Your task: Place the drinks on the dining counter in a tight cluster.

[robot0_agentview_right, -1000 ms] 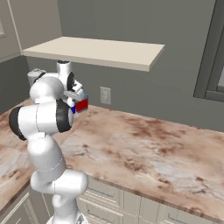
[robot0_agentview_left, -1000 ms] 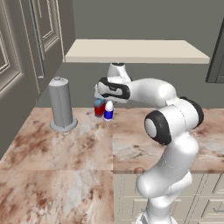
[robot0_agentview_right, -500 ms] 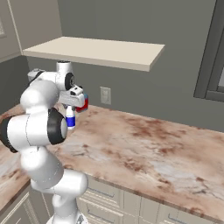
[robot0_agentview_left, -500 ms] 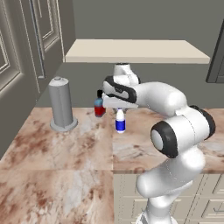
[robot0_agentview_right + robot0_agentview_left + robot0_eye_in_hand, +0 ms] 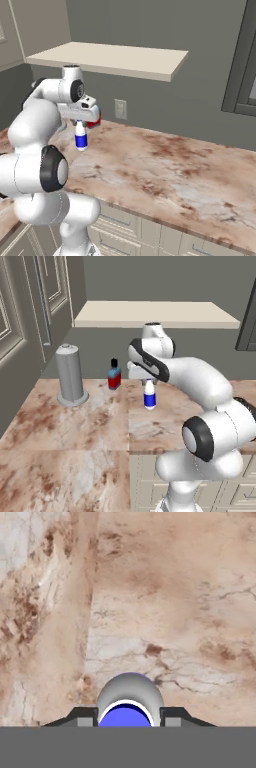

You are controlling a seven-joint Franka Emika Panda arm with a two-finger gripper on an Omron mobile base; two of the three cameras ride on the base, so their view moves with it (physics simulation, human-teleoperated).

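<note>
Gripper closed on small blue-and-white bottle (held above marbled counter), red-and-blue container near counter's back edge beside grey cylinder.

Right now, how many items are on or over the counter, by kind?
Blue-and-white bottle, held in the pincer: 1
Red-and-blue container: 1
Tall grey cylinder: 1
Total: 3

blue-and-white bottle, brown-pink marbled counter
</note>
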